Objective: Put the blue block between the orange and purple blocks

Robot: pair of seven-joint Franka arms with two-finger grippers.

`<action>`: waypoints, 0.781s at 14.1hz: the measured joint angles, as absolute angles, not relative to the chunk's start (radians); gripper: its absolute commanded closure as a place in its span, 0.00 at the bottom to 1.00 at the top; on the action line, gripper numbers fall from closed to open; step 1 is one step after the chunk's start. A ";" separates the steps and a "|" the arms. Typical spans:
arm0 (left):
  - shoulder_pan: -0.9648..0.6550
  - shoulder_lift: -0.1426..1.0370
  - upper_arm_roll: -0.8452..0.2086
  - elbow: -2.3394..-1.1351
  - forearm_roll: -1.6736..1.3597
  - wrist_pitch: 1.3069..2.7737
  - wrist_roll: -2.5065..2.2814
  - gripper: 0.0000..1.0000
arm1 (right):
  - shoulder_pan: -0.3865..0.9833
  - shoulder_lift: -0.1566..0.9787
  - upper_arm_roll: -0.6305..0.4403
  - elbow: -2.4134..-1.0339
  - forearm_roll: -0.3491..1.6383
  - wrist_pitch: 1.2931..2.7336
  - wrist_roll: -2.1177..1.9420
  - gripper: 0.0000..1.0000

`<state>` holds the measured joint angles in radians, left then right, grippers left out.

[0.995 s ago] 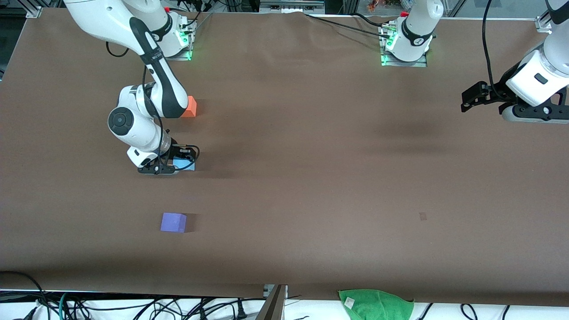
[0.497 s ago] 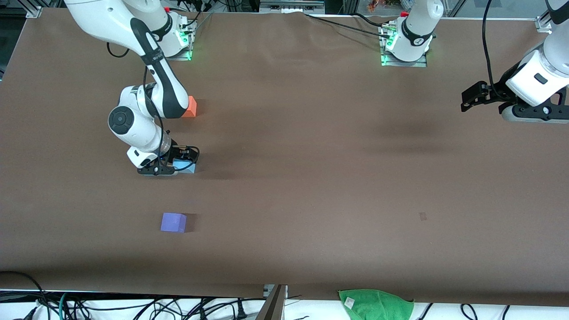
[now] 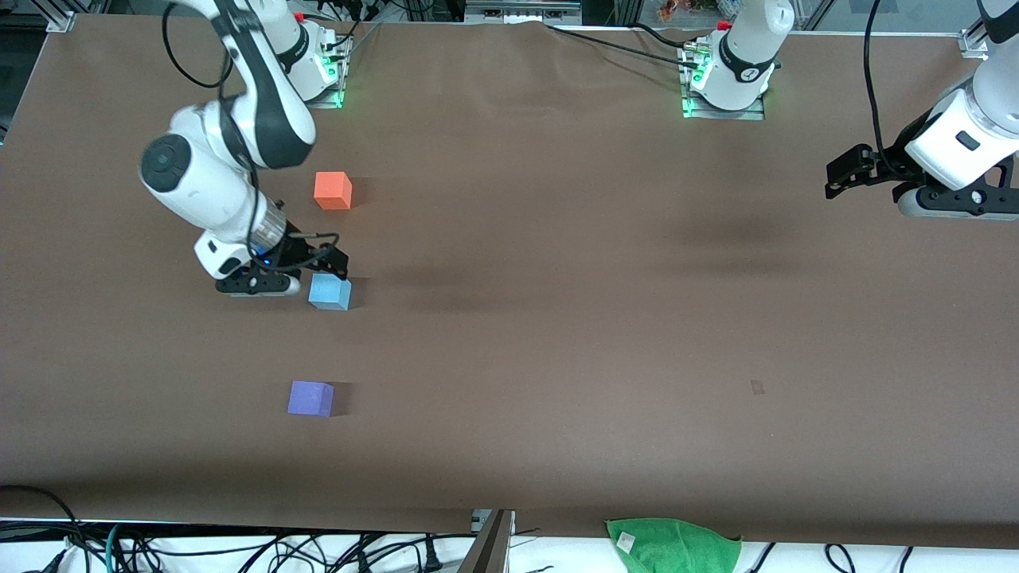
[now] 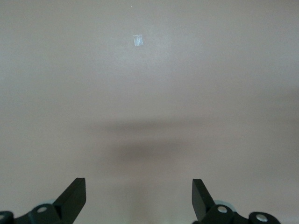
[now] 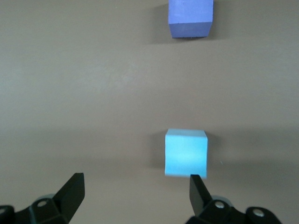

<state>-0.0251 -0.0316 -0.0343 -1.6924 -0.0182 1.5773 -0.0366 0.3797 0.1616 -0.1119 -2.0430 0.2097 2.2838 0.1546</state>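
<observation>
My two white Franka arms, black at the joints.
Black cables trail along both; green lights glow at each base; black, wedge-tipped gripper fingers (image 5: 72,189).

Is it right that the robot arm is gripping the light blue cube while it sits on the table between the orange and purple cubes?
Not quite. The blue cube does sit on the table between the orange cube and the purple cube, but nothing grips it. The right wrist view shows the right gripper open and clear of the cube; in the front view it hovers beside the cube.
</observation>
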 measured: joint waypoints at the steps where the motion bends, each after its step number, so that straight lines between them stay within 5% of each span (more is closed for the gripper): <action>1: -0.025 -0.032 -0.034 -1.692 -0.018 1.577 -0.037 0.00 | 0.379 0.140 -0.121 -2.006 0.174 2.210 0.156 0.01; 11: -0.025 -0.032 -0.034 -1.691 -0.018 1.576 -0.037 0.00 | 0.261 0.060 -0.110 -1.650 0.096 1.724 0.119 0.01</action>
